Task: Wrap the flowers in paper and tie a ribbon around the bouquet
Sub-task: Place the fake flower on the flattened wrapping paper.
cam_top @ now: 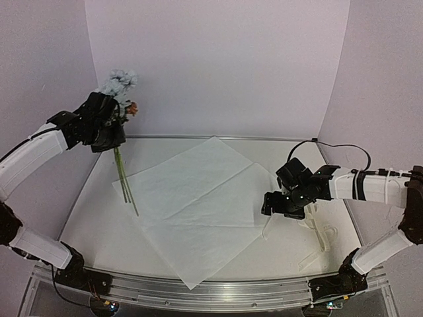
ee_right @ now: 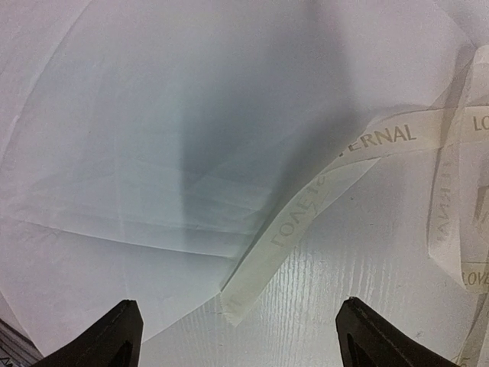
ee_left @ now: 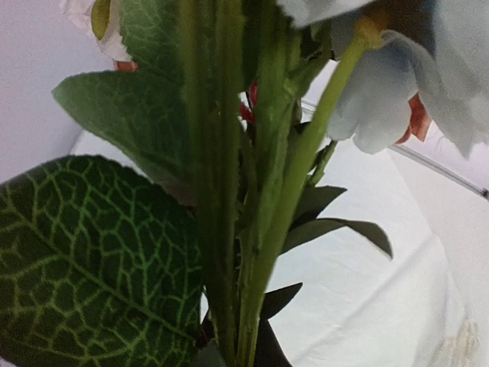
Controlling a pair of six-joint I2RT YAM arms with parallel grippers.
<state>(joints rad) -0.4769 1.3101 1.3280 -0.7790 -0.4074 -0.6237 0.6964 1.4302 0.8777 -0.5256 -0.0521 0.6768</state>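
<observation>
**A:** What lies nearest the arms?

**B:** A silver metal rail (cam_top: 211, 290) along the near edge of the white table (cam_top: 92, 224). Just beyond it, one corner of the large thin white sheet of wrapping paper (cam_top: 198, 211) points at the rail. The paper lies flat, turned like a diamond. A straight line crosses it; I cannot tell whether that is a fold or a second sheet's edge.

**A:** And the right gripper (cam_top: 268, 203)?

**B:** It hovers over the paper's right edge with its black fingers (ee_right: 122, 336) spread wide and nothing between them.

**A:** Where is the ribbon?

**B:** The long narrow cream fabric ribbon (cam_top: 322, 234) lies in loose loops on the table just right of the paper. In the right wrist view one end rests on the paper's edge.

**A:** Is anything printed on it?

**B:** Yes, pale gold capitals. I read "ERNAL" on one stretch and "LOVE" on others, once upside down. At the frame's edge only "LO" shows.

**A:** Farther back?

**B:** At the far left the left gripper (cam_top: 114, 135) is raised above the table and clamped on the small bunch of artificial pale blue, white and orange flowers (cam_top: 120, 82). The blooms stand above it. The thin green stems hang down towards the paper's left corner, and I cannot tell if their tips touch it. The left wrist view shows veined green leaves close up.

**A:** Behind that?

**B:** A plain lilac backdrop wall (cam_top: 218, 66).
</observation>
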